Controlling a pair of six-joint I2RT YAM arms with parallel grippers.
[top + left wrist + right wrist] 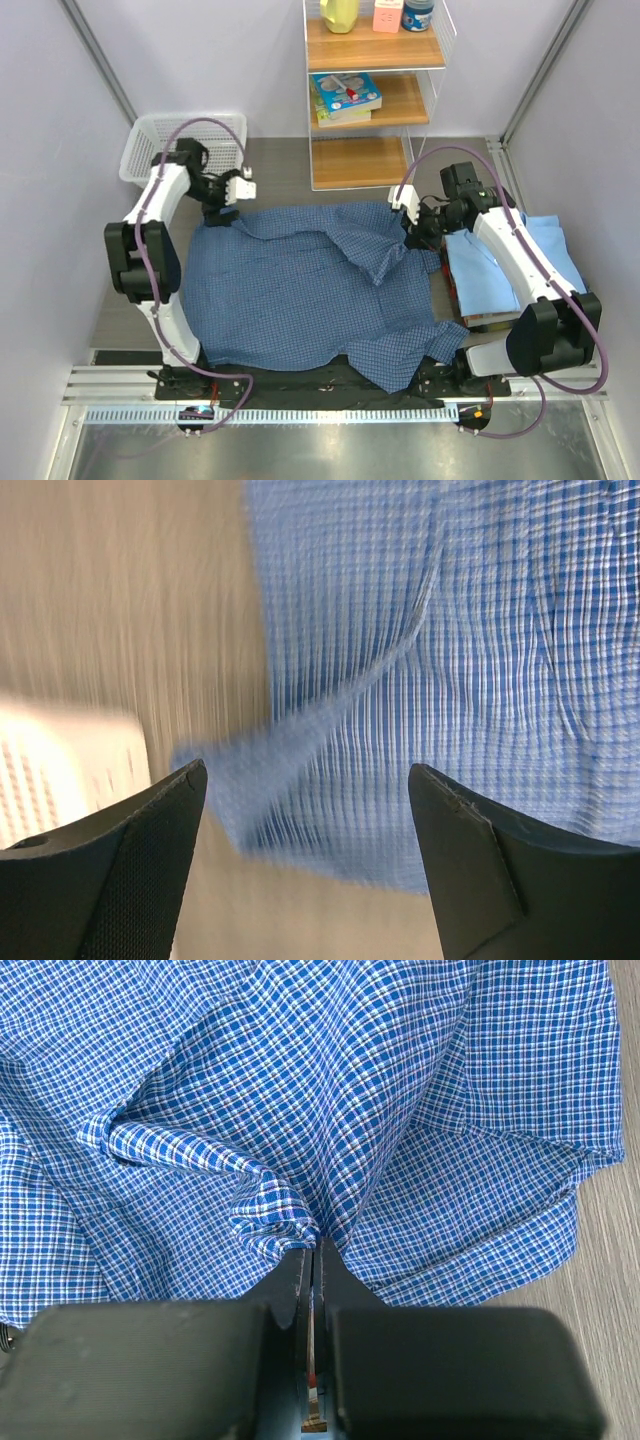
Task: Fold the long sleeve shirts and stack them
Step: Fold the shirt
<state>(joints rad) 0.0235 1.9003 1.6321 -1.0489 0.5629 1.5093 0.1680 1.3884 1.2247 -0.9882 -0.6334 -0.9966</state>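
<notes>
The dark blue checked long sleeve shirt (300,290) lies spread across the table, with a bunched fold at its far right. My right gripper (405,207) is shut on that fold, and the cloth gathers into the closed tips (312,1245) in the right wrist view. My left gripper (240,190) hangs open at the shirt's far left corner. Between its spread fingers (305,770) I see that corner of the shirt (450,630) and bare table below. The plain light blue shirt (560,245) lies folded at the right, partly under the right arm.
A white mesh basket (150,140) stands at the far left, just behind the left gripper, and its edge (50,770) shows in the left wrist view. A wooden shelf unit (370,100) with books and bottles stands at the back centre. Grey walls close in both sides.
</notes>
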